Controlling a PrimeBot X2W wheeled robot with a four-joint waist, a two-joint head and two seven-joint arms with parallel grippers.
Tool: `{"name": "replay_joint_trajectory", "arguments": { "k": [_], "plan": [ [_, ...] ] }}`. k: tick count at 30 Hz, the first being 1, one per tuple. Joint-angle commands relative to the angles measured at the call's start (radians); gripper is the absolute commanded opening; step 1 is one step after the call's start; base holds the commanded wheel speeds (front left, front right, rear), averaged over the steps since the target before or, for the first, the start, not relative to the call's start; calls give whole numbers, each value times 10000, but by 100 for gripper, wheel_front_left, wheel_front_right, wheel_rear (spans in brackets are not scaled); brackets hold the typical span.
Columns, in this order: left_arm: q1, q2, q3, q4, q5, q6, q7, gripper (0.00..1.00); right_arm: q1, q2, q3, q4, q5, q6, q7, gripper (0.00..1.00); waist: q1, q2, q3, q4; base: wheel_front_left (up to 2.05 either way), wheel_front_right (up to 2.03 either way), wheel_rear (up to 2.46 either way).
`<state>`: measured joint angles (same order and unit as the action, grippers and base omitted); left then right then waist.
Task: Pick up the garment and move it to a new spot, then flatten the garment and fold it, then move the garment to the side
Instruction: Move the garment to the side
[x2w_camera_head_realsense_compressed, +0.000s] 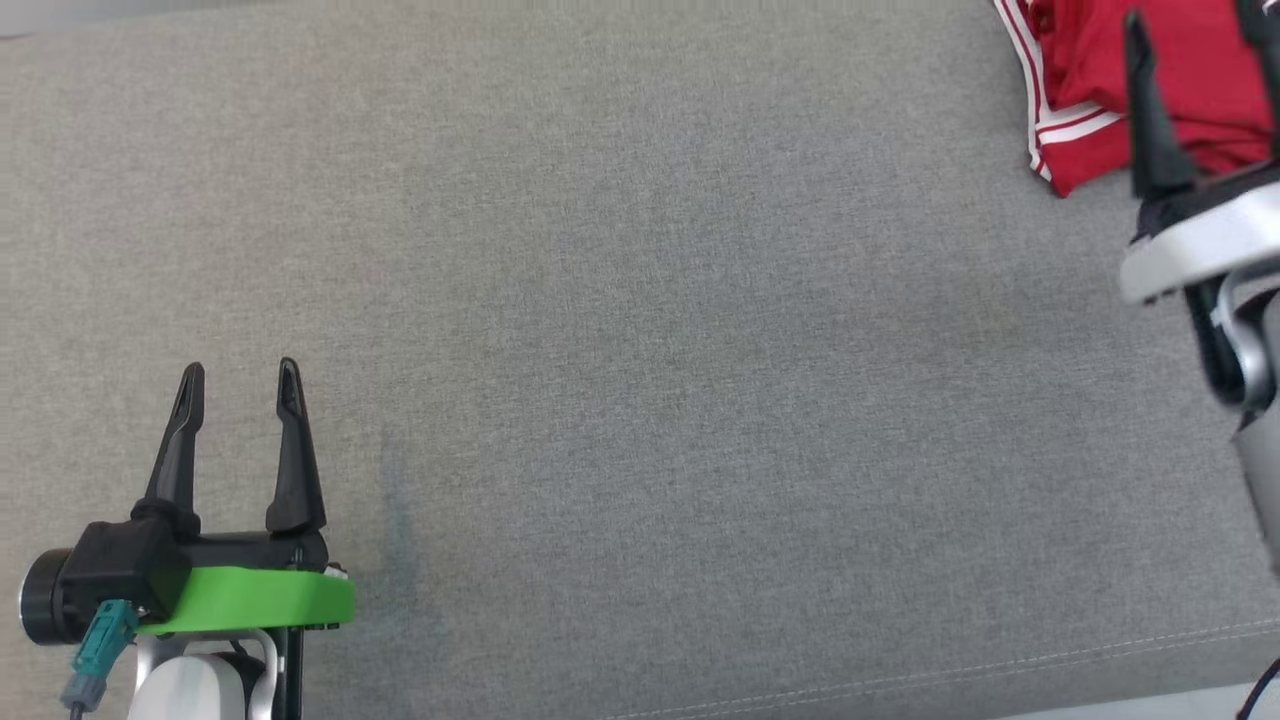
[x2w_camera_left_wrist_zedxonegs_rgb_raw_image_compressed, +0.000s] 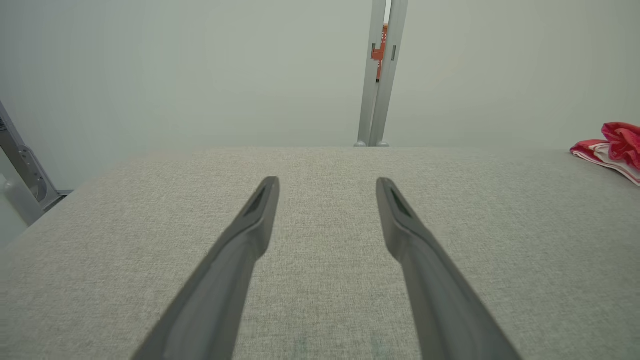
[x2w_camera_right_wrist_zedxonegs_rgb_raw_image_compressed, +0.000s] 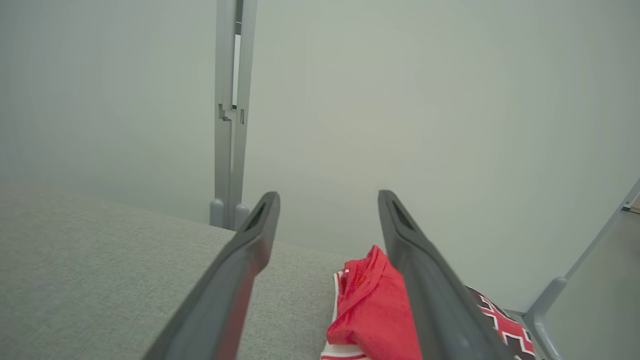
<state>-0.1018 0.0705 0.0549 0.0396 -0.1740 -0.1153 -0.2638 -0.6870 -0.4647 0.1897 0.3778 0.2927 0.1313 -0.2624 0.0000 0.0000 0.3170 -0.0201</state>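
Head view: my left claw sits open at lower left over the grey fabric surface. My right claw stands open and empty over the red garment, upper right.

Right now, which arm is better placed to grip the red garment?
Right. The right gripper hangs open over the red garment at the grey fabric surface's far right; the left gripper sits open at the near left, well away from it.
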Motion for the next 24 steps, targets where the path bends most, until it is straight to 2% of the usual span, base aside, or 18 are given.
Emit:
{"name": "replay_joint_trajectory", "arguments": {
  "k": [1, 6, 14, 24],
  "plan": [
    [164, -29, 39, 91, -24, -30, -1, 100, 577, 303, -168, -322, -88, -10, -26, 100, 0, 0, -449, 127, 0, 0, 0],
    [248, -71, 67, 421, -48, -52, -1, 100, 2384, 1261, -604, -1388, -353, -10, -24, 100, 0, 0, -867, 105, 0, 0, 0],
    [494, -100, 27, 841, -87, -89, 0, 100, 4547, 2433, -1079, -2258, -476, -10, -26, 100, 0, 0, -1603, 110, 0, 0, 0],
    [794, -123, -10, 1226, -84, -136, 1, 100, 6179, 3284, -1406, -2762, -752, -10, -26, 100, 0, 0, -2303, 187, 0, 0, 0]
  ]
}}
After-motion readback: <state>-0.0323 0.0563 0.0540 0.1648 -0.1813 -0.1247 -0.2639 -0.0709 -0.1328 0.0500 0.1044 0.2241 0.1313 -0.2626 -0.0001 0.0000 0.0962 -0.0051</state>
